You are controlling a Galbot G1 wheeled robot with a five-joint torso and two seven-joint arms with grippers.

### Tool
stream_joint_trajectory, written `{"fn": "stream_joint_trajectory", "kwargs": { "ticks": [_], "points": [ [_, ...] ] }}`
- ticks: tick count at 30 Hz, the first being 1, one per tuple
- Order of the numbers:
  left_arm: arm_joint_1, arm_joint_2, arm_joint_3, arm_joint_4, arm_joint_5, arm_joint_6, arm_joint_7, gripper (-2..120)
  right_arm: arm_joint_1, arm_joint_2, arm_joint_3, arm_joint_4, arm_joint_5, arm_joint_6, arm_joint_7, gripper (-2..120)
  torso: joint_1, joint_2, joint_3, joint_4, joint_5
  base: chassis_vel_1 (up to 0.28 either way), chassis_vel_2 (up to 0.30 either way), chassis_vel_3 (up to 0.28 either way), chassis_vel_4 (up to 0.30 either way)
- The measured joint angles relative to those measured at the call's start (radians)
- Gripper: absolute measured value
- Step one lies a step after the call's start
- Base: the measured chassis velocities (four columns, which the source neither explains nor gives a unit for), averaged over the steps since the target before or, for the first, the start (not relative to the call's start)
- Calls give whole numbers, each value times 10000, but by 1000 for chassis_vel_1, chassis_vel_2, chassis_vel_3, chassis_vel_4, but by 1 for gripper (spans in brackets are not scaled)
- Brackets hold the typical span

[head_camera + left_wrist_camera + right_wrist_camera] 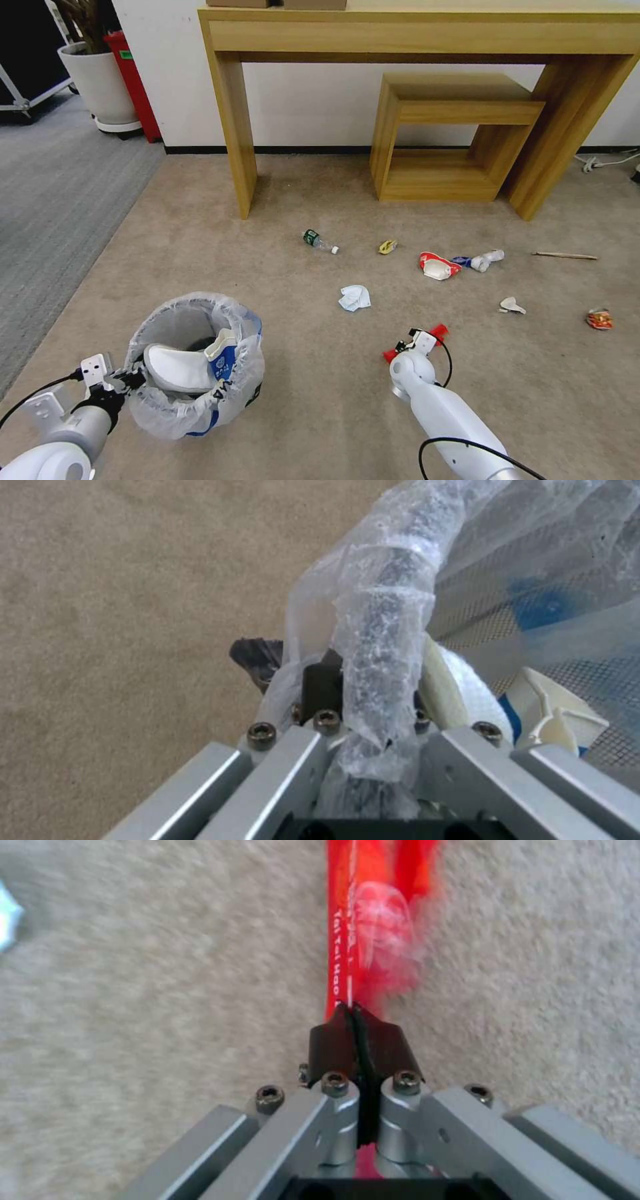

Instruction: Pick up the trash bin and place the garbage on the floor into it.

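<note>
Right tool (pixel 357 1012) pinching red wrapper (pixel 373 930) (print visible at wrist), left tool (pixel 363 690) clamping trash bin (pixel 193 363) rim

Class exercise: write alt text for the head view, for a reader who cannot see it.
The left gripper holds a bag-lined bin by its rim, a white slipper inside. The right gripper pinches a red wrapper above tan carpet strewn with litter.

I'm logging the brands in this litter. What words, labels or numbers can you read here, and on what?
Nothing reads clearly.
Red wrapper in the right gripper: white lettering, too blurred to read.
Trash bin bag, rim held by the left gripper: blue print, unreadable.
Green bottle label: too small.
</note>
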Motion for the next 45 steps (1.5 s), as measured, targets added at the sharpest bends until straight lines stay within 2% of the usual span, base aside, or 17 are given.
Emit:
{"fn": "stream_joint_trajectory", "kwargs": {
  "ticks": [2,3,6,11,14,15,18,19,22,23,26,27,30,31,34,39,45],
  "points": [
    [-1,3,-8,1,-3,-1,-1,1,-377,-342,64,953,-31,259,-510,0,0,0,1,0,-2,0,0,0,0],
    [-1,3,-8,1,-3,-1,-1,1,-377,-342,64,953,-31,259,-510,0,0,0,1,0,-2,0,0,0,0],
    [16,11,-19,-14,-9,-1,-1,1,-885,-1129,155,2890,-3,476,-1240,0,0,1,-1,-3,-10,0,0,0,0],
    [2,-62,16,-39,-6,-3,0,1,-932,-1552,26,3973,133,459,-1259,0,0,0,0,-1,2,0,0,0,0],
    [-13,-116,19,-99,0,-17,0,1,-887,-2248,-251,5451,36,379,-1326,0,0,2,0,-1,-4,0,0,0,0],
    [-13,-116,19,-99,0,-17,0,1,-887,-2248,-251,5451,36,379,-1326,0,0,2,0,-1,-4,0,0,0,0],
    [20,-166,11,-157,12,-22,7,1,-699,-3042,-834,7156,187,298,-1518,0,0,1,-1,-2,-6,0,0,0,0],
    [20,-166,11,-157,12,-22,7,1,-699,-3042,-834,7156,187,298,-1518,0,0,1,-1,-2,-6,0,0,0,0],
    [49,-163,-17,-243,10,-23,5,1,69,-3722,-2041,8183,244,460,-1903,0,0,1,0,0,0,0,0,0,0],
    [49,-163,-17,-243,10,-23,5,1,69,-3722,-2041,8183,244,460,-1903,0,0,1,0,0,0,0,0,0,0],
    [67,-126,-30,-336,-14,0,-23,1,1599,-4389,-3579,8898,325,828,-2615,0,1,2,0,0,-3,0,0,0,0],
    [67,-126,-30,-336,-14,0,-23,1,1599,-4389,-3579,8898,325,828,-2615,0,1,2,0,0,-3,0,0,0,0],
    [73,-140,-27,-414,-23,33,-34,1,3144,-4715,-5291,9219,395,1403,-3379,0,1,1,1,0,-3,0,0,0,0],
    [73,-140,-27,-414,-23,33,-34,1,3144,-4715,-5291,9219,395,1403,-3379,0,1,1,1,0,-3,0,0,0,0],
    [41,-168,-11,-494,-32,66,-40,1,4585,-4613,-6790,9304,518,1681,-3960,0,0,1,0,2,-5,0,0,0,0],
    [-23,-172,-16,-521,-77,101,-55,1,5914,-4311,-7814,9307,740,1741,-4140,0,1,1,0,0,-6,0,0,0,0],
    [-98,-190,-68,-552,-180,111,-78,1,7597,-3713,-9694,9021,960,1737,-4238,0,1,1,1,1,-3,0,0,0,0]
  ]
}}
